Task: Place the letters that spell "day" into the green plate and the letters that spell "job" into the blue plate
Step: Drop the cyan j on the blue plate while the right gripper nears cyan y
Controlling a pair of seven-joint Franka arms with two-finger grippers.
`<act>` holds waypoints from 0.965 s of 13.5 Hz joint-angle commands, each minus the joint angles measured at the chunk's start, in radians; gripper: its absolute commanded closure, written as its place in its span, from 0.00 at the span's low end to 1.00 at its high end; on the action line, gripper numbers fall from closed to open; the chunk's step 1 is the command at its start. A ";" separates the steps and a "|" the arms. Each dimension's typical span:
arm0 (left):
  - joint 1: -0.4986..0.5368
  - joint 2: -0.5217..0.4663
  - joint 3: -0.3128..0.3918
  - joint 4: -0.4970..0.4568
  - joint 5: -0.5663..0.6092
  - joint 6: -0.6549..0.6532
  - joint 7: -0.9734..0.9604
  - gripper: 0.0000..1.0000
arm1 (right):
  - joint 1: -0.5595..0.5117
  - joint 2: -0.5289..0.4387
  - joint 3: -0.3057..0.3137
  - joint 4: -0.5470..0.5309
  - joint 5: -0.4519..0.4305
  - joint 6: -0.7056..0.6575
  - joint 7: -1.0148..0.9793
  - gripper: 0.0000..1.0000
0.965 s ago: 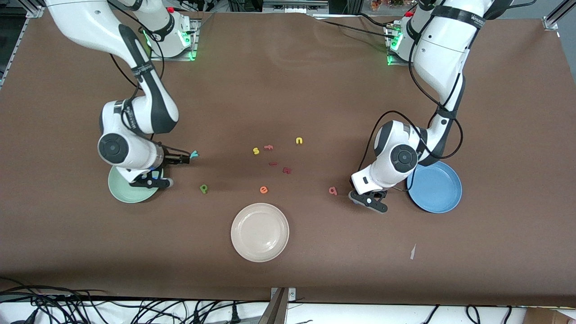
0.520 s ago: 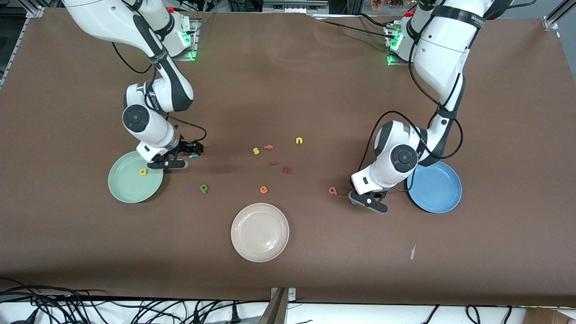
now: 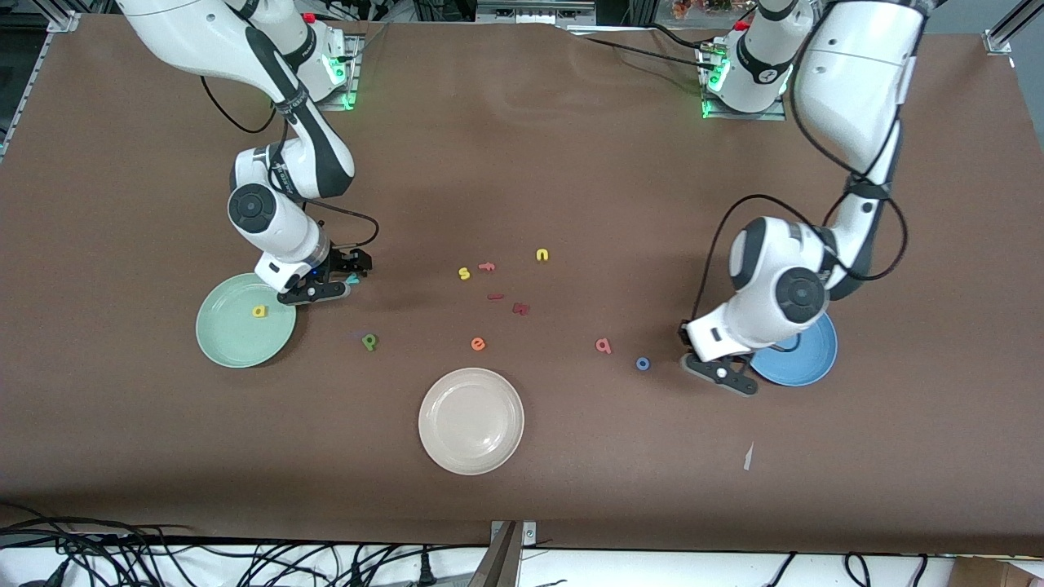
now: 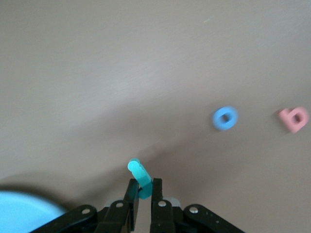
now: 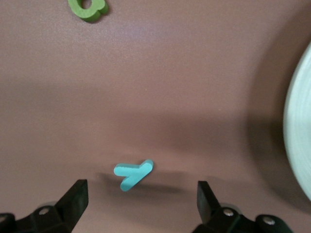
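Observation:
The green plate [image 3: 228, 341] holds the yellow "a" [image 3: 259, 311]. Beside that plate, my right gripper [image 3: 338, 279] [image 5: 141, 194] stands open low over the table, its fingers either side of the teal "y" [image 3: 352, 279] [image 5: 132, 174], which lies flat. The dark green "d" [image 3: 369, 342] [image 5: 88, 7] lies nearer the front camera. My left gripper [image 3: 722, 372] [image 4: 144, 187] is shut on the teal "j" [image 4: 141, 175], just off the rim of the blue plate [image 3: 807, 359] [image 4: 22, 213]. The blue "o" [image 3: 643, 364] [image 4: 225, 118] and the salmon-pink "b" [image 3: 603, 346] [image 4: 293, 119] lie on the table close by.
A cream-white plate [image 3: 471, 421] sits nearest the front camera at mid-table. Loose letters lie in the middle: yellow "s" [image 3: 464, 273], pink "f" [image 3: 487, 266], yellow "n" [image 3: 542, 255], two dark red letters [image 3: 520, 308], orange "e" [image 3: 478, 344].
My right arm swung off the green plate to the teal "y", uncovering the yellow "a". My left arm moved toward the blue plate with the "j", uncovering the blue "o".

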 commanded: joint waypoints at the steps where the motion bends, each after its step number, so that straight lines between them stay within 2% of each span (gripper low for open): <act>1: 0.064 -0.095 -0.009 -0.128 0.020 -0.002 0.112 1.00 | -0.004 -0.006 0.005 -0.024 0.002 0.023 -0.041 0.03; 3: 0.127 -0.115 -0.009 -0.173 0.024 -0.002 0.187 1.00 | -0.004 0.006 0.005 -0.024 0.002 0.023 -0.066 0.05; 6: 0.176 -0.115 -0.006 -0.182 0.021 0.000 0.284 1.00 | -0.004 0.014 0.005 -0.021 0.001 0.023 -0.068 0.14; 8: 0.175 -0.115 -0.006 -0.178 0.020 0.000 0.285 0.49 | -0.004 0.014 0.005 -0.016 0.002 0.023 -0.068 0.19; 9: 0.170 -0.115 -0.006 -0.172 0.012 0.000 0.283 0.44 | -0.004 0.014 0.005 -0.014 0.002 0.025 -0.066 0.21; 10: 0.163 -0.116 -0.006 -0.165 0.010 0.000 0.277 0.44 | -0.004 0.015 0.005 -0.013 0.002 0.031 -0.065 0.23; 12: 0.138 -0.115 -0.009 -0.159 0.000 0.001 0.265 0.46 | -0.003 0.020 0.006 -0.013 0.002 0.036 -0.052 0.27; 13: 0.121 -0.110 -0.009 -0.156 -0.046 0.010 0.255 0.47 | -0.003 0.022 0.006 -0.011 0.005 0.037 -0.049 0.31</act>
